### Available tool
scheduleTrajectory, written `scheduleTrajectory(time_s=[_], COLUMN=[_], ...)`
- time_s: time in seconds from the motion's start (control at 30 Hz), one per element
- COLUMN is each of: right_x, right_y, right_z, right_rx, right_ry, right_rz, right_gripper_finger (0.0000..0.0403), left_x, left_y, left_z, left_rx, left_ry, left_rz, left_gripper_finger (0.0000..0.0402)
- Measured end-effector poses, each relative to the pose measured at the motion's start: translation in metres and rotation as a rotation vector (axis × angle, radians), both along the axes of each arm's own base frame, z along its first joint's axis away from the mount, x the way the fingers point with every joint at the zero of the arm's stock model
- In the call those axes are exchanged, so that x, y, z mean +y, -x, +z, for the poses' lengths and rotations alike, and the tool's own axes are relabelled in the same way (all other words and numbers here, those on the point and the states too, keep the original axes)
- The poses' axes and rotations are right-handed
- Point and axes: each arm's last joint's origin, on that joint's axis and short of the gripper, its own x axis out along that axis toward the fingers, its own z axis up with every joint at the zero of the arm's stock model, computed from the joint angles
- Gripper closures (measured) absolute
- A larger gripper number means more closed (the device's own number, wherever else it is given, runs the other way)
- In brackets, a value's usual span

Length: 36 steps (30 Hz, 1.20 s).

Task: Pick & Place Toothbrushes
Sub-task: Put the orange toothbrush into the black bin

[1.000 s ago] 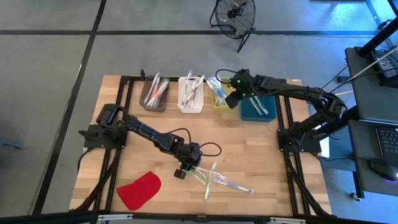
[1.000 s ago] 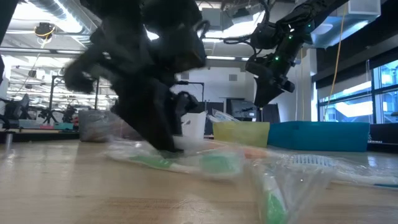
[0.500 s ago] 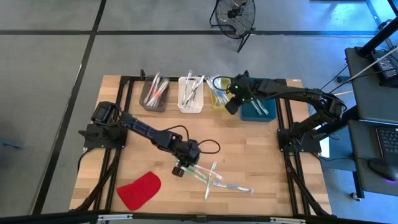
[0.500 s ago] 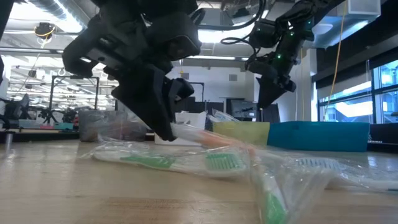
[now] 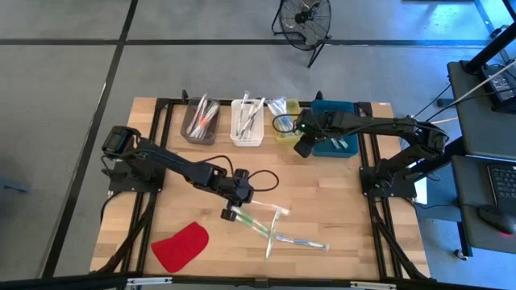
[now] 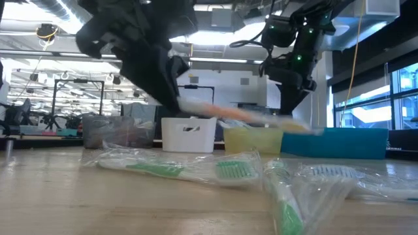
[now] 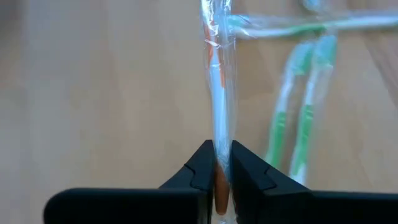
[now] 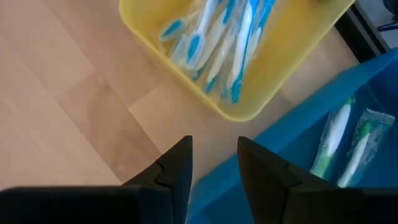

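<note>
My left gripper (image 5: 232, 214) hangs over the table's middle, shut on a clear-wrapped white and orange toothbrush (image 5: 262, 211) that sticks out toward the table's right. Under it, several wrapped green toothbrushes (image 5: 282, 236) lie crossed on the wood. At the far edge, a grey bin (image 5: 199, 126), a white bin (image 5: 247, 126), a yellow bin (image 5: 284, 122) and a blue bin (image 5: 337, 138) hold more toothbrushes. My right gripper (image 5: 304, 149) hovers open just near of the yellow and blue bins, with nothing between its fingers (image 8: 180, 168). My left gripper pinches one end of the wrapped toothbrush, at its orange part (image 7: 218, 138), between its two fingers. The fingers slant down from the table's left, and the toothbrush runs on ahead of them. It is lifted clear of the table, tilted slightly down toward its free end (image 6: 304, 128).
A flat red piece (image 5: 181, 246) lies at the near left. Bare wood runs between the bins and the pile of toothbrushes. In the right wrist view, the yellow bin (image 8: 292, 56) holds blue toothbrushes and the blue bin (image 8: 373, 93) holds green ones.
My left gripper has risen from the pile with the orange toothbrush, whose far end has come up off the other toothbrushes and now hangs clear. My right gripper has moved from above the bins toward the table's near edge.
</note>
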Motion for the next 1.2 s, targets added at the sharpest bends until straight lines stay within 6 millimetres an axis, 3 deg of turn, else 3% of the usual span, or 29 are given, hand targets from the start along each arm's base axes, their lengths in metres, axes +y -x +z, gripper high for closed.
scheduleTrajectory(time_s=[0.57,1.2], right_x=[0.033,0.084], right_y=[-0.007,-0.009], right_z=[-0.001,-0.003], right_rx=[0.039,0.083], right_ry=[0.001,0.005], right_rz=[0.131,0.265], right_gripper_finger=[0.0314,0.0343], left_x=[0.023,0.051], left_y=[0.053,0.115], left_z=[-0.005,0.006], left_rx=[-0.222,-0.522], left_ry=[-0.048,-0.159], left_rz=[0.286,0.834], left_gripper_finger=[0.0378,0.0377])
